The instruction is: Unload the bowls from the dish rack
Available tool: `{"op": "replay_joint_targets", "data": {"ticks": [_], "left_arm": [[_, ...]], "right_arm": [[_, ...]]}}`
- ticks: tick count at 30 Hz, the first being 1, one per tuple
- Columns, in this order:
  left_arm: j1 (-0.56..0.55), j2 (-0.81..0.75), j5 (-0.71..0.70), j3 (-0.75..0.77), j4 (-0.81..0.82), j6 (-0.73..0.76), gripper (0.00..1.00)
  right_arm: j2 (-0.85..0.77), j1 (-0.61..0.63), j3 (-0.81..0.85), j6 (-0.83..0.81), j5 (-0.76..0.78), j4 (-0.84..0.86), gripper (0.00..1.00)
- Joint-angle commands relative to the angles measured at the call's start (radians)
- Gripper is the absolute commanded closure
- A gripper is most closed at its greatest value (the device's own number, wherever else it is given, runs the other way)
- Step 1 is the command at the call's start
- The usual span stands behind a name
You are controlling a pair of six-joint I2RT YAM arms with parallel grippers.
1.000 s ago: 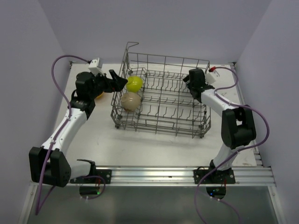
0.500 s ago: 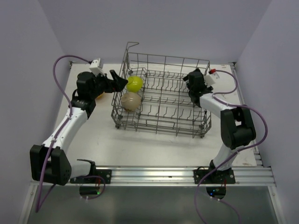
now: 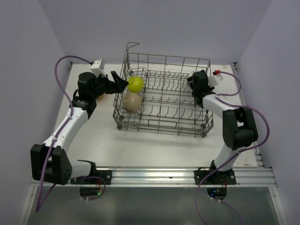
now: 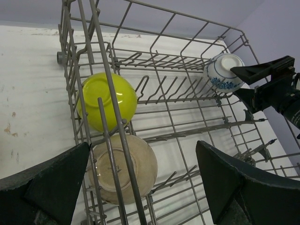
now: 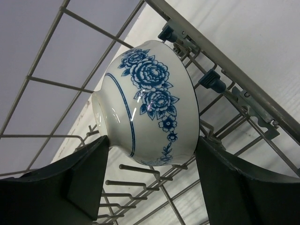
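The grey wire dish rack stands mid-table. A lime-yellow bowl and a beige bowl lean on edge at its left end, also seen as the lime-yellow bowl and beige bowl in the left wrist view. My left gripper hangs open just above the rack's left wall, over those two. A white bowl with blue flowers stands at the rack's right end. My right gripper is shut on it, one finger against its foot and one against its rim.
The rack's upright tines lie just below the held bowl, and its right wall wires run close beside it. A raised wire loop stands at the rack's far left corner. Purple walls close in the table on three sides.
My right gripper's fingers have closed in from wide open onto the blue-flowered bowl. It and the rack's right end have shifted slightly to the right. The left arm has hardly moved.
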Motion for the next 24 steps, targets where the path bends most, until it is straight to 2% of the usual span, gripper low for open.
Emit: {"op": "replay_joint_targets", "data": {"ticks": [1,2,13,24], "left_arm": [[-0.003,-0.001,-0.005,0.034,0.015,0.030,0.00],[-0.003,0.002,-0.005,0.034,0.015,0.030,0.00],[-0.003,0.013,-0.011,0.031,0.015,0.034,0.00],[-0.004,0.023,-0.014,0.033,0.013,0.039,0.00]], "right_arm": [[-0.028,-0.029,-0.004,-0.018,-0.024,0.015,0.41],[-0.032,-0.028,0.004,-0.034,-0.033,0.012,0.48],[-0.129,-0.029,0.052,-0.171,-0.246,-0.022,0.72],[-0.215,-0.029,0.084,-0.278,-0.367,-0.039,0.81]]}}
